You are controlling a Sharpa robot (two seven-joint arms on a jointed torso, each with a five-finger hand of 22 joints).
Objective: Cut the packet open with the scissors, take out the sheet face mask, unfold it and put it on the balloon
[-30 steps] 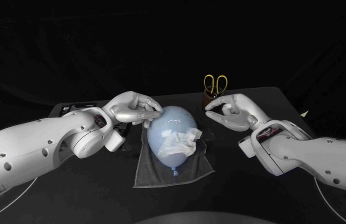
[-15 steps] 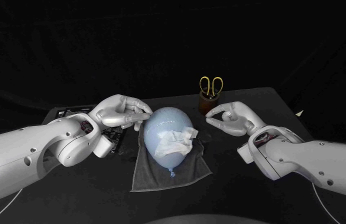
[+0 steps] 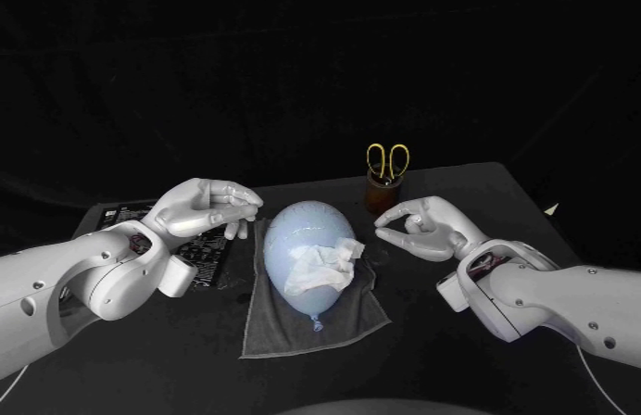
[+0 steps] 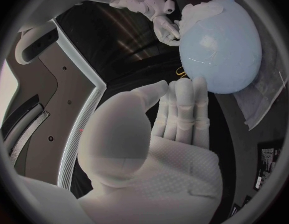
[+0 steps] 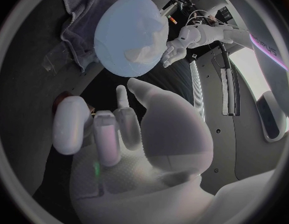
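The sheet face mask (image 3: 325, 263) is out of its packet and lies on the pale blue balloon (image 3: 302, 234), but look at it: it's bunched up in a crumpled wad on the side nearer your right hand, close to the knotted end. It isn't spread at all. The balloon itself lies on a grey towel (image 3: 320, 330) in the middle of the desk (image 3: 441, 364).

Your left hand (image 3: 200, 209) hovers just beside the balloon's far end, clear of it. It's empty, and the wrist view shows the fingers stretched out side by side. Your right hand (image 3: 422, 226) hangs on the other side, apart from balloon and mask, with thumb and a fingertip pressed together on nothing.

The scissors (image 3: 389, 159) stand in their brown holder (image 3: 383, 194) behind, so I'd call the cutting done.

That puts you at the unfolding step, I judge. Next, bring both hands in, pinch opposite edges of that wad and draw them apart over the curve. Go lightly, though the balloon looks steady on the towel.
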